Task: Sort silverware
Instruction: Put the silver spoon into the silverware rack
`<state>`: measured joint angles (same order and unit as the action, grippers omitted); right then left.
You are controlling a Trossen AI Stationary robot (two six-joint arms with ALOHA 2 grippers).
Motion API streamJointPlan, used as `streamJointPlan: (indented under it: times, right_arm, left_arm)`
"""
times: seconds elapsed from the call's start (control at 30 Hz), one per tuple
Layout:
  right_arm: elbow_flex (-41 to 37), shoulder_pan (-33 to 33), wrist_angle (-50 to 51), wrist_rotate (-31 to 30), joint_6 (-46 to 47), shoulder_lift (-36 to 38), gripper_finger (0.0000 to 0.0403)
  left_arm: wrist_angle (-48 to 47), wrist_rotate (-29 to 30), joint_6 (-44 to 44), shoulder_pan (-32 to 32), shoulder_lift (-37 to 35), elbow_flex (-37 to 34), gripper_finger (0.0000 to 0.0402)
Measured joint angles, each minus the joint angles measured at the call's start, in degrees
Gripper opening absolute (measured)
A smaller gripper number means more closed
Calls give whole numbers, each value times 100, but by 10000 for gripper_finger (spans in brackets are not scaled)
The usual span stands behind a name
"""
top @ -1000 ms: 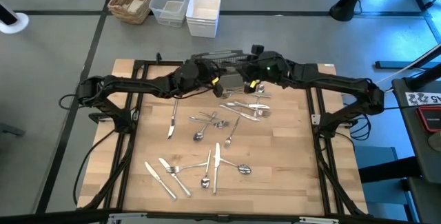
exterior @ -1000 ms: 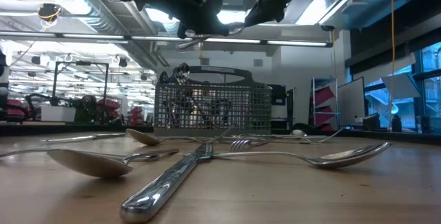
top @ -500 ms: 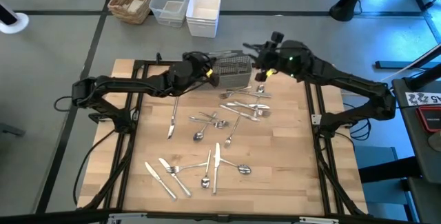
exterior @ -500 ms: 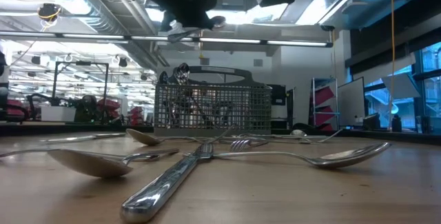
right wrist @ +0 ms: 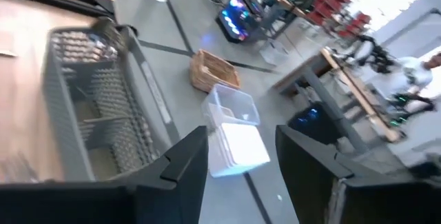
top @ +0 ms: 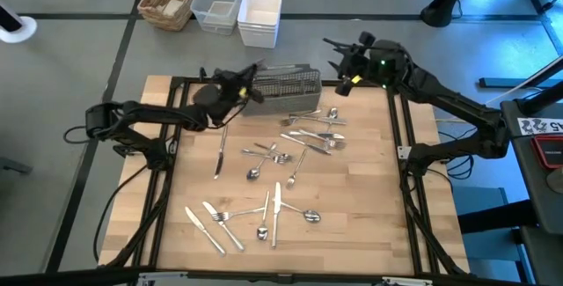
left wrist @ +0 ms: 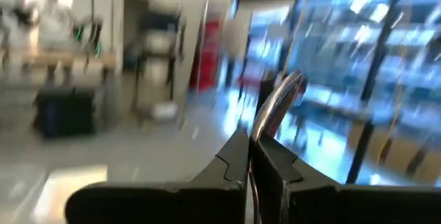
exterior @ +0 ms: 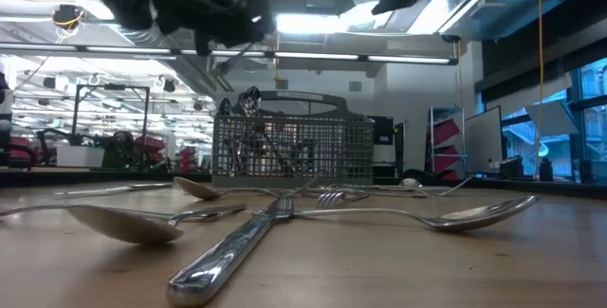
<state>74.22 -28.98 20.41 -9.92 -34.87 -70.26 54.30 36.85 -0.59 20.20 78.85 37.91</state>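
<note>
The silverware [top: 308,136] lies scattered over the wooden table, forks, spoons and knives, with more near the front [top: 251,216]; close up it fills the low view [exterior: 237,251]. The grey mesh caddy [top: 288,89] stands at the far edge with a few pieces upright in it [exterior: 248,109]. My left gripper [top: 239,82] hovers at the caddy's left end, shut on one silver utensil [left wrist: 279,103]. My right gripper [top: 346,57] is open, high beyond the caddy's right end, holding nothing [right wrist: 238,165]. My left gripper pinches the silver utensil's shaft [left wrist: 260,133] between its two fingers [left wrist: 238,162]. The rounded end [left wrist: 289,86] sticks out past the fingertips, along the fingers. The piece is lifted clear of the table and the caddy. Which kind of utensil it is does not show.
Beyond the table's far edge, on the floor, stand a wicker basket [top: 169,0], a clear plastic tub [top: 217,3] and a white bin [top: 259,18]. Black frame rails run along both table sides [top: 406,145]. Bare wood lies at the table's near right [top: 369,216].
Both grippers stood close together above the caddy a second ago. My left gripper has drawn back toward the table's left, carrying the silver utensil. My right gripper has pulled away toward the far right edge and risen.
</note>
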Motion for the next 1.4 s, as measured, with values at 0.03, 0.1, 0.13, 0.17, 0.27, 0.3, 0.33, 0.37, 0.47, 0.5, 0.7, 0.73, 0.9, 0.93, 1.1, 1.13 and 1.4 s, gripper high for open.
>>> streamJointPlan:
  times: [0.03, 0.1, 0.13, 0.17, 0.27, 0.3, 0.33, 0.37, 0.47, 0.5, 0.7, 0.73, 0.9, 0.93, 1.1, 1.13, 1.4]
  right_arm:
    - [0, -11, -12, 164, 5, -2, 172]
    - [0, -39, -16, 447, 19, -11, 172]
    - [0, -37, -12, 537, 37, -14, 172]
    - [0, -30, -14, 605, 56, -19, 172]
    - [0, -30, -21, 773, 96, -34, 172]
    - [0, -30, -25, 808, 166, -42, 172]
    - [0, -30, -55, 830, 256, -64, 172]
    - [0, -30, -113, 860, 367, -82, 172]
    - [0, -30, -162, 1023, 736, -166, 172]
    - [0, -30, -169, 1068, 816, -198, 172]
    - [0, -30, -199, 1105, 1123, -388, 172]
    - [0, -30, -191, 1102, 1165, -402, 172]
    - [-2, -30, -244, 1102, 1255, -455, 172]
    - [-2, -30, -257, 1102, 1256, -454, 172]
    - [-2, -30, -239, 1096, 1257, -455, 172]
    - [-2, -30, -238, 1096, 1257, -452, 172]
    - [-2, -30, -233, 1285, 1261, -469, 172]
  left_arm:
    - [526, -272, 120, 102, 0, -168, 0]
    - [1301, -724, 164, 336, 5, -498, 0]
    - [1552, -891, 106, 461, 7, -646, 0]
    - [1693, -1036, 36, 602, 7, -768, 0]
    - [1940, -1590, -234, 1038, 16, -1055, 0]
    - [2014, -1839, -347, 1174, 43, -1083, 0]
    - [2094, -2098, -418, 1300, 73, -1098, 0]
    - [2219, -2351, -495, 1415, 125, -1105, 0]
    - [2739, -2856, -635, 1651, 382, -1106, 0]
    - [2879, -2922, -692, 1713, 483, -1106, 0]
    - [3565, -3299, -1062, 1818, 1163, -1077, 0]
    - [3562, -3318, -1121, 1817, 1262, -1036, 0]
    - [3567, -3485, -1172, 1754, 1787, -679, 0]
    - [3573, -3543, -1204, 1752, 1867, -609, 0]
    - [3555, -3608, -1235, 1767, 2041, -564, 2]
    - [3533, -3607, -1231, 1767, 2041, -575, 4]
    - [3424, -3689, -988, 1679, 2039, -577, 5]
